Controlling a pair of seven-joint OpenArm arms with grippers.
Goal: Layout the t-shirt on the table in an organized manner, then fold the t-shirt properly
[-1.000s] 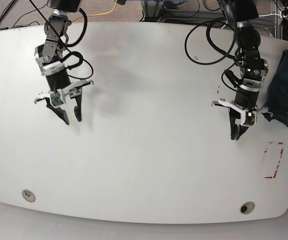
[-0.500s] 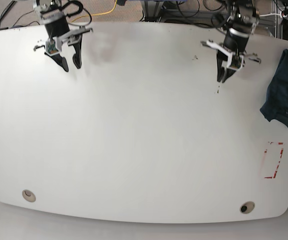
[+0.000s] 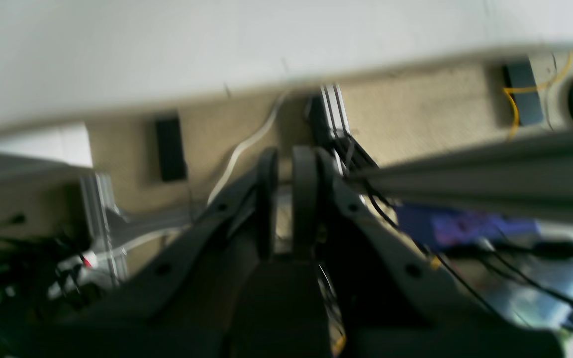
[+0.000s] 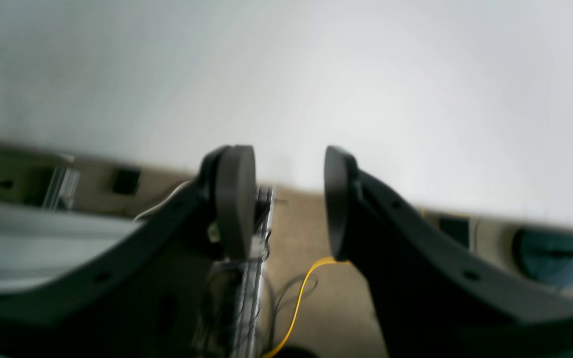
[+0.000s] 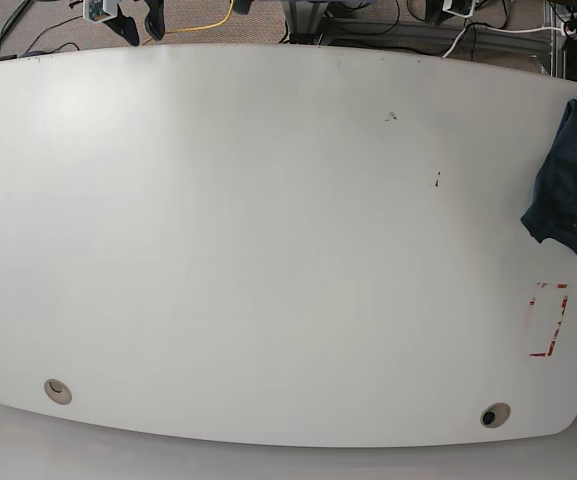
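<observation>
I take the red tape rectangle (image 5: 549, 320) as my landmark. The t-shirt (image 5: 571, 183) lies folded flat just beyond it, toward the far edge of the table (image 5: 268, 250), and hangs partly over the side edge near the tape. It is already folded and set aside, so by my reading the task looks done.

Both arms are well away from the tape, up past the far edge. In the base view I see only the tips of the right gripper (image 5: 135, 24) at the far corner opposite the tape; the left arm barely shows. The right wrist view shows the right gripper (image 4: 284, 199) parted about halfway, with nothing between its pads. The left gripper (image 3: 286, 199) stands nearly closed, a thin slit between the fingers (image 3: 305, 199), and it holds nothing.

My worries from here:
- The shirt overhangs the edge beside the tape. A careless tug outward could drag the whole garment off the table.
- The fabric is folded, so a pinch may catch several layers and spread it twisted.
- Both wrist views are blurred, so I would not judge approach height from them.
</observation>
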